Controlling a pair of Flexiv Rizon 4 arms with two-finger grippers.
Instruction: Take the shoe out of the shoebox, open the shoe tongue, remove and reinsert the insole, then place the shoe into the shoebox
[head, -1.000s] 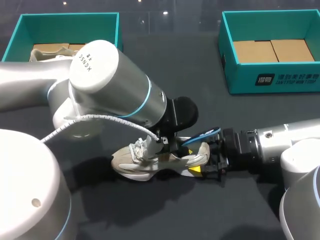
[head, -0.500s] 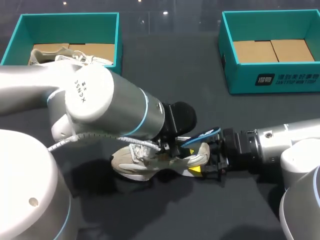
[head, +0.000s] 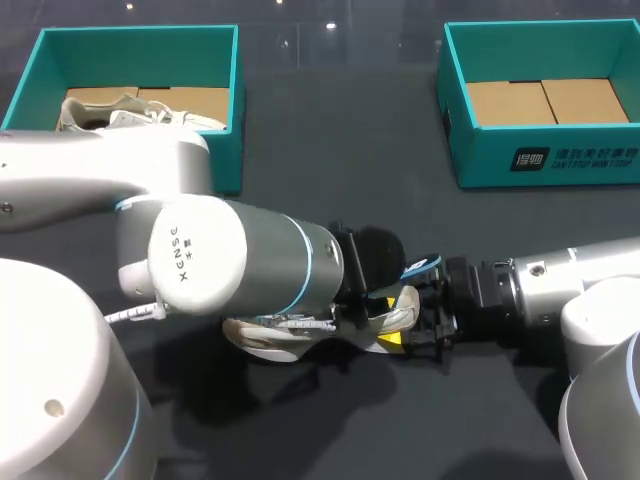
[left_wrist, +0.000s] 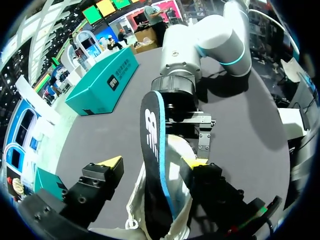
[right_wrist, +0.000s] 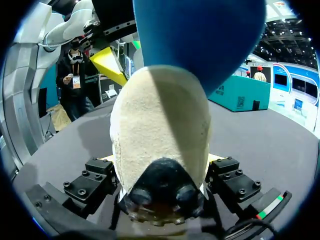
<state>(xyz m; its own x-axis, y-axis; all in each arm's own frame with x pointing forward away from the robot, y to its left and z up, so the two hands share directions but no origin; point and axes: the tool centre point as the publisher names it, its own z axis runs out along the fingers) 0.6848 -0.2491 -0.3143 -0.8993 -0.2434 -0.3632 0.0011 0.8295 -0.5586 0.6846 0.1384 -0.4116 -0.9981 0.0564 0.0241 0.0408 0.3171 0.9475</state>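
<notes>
Shoe (head: 398, 308) on counter (head: 330, 140), well apart from right shoebox (head: 470, 160), nearer robot. Right end effector (right_wrist: 162, 177) pinches shoe heel. Left end effector (left_wrist: 155, 164) spread, 2 fingers straddling insole (left_wrist: 152, 145), which stands half out of shoe. Insole looks thin and floppy, likely to buckle: grip near raised end. Shoe light, soft.

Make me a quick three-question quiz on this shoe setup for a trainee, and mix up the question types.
1. True or false: the insole sticks up out of the shoe.
2. The right gripper holds the shoe by its: A) toe B) heel C) laces.
3. Short answer: what lies in the left shoebox?
Key: 1 true; 2 B; 3 a second shoe.
</notes>
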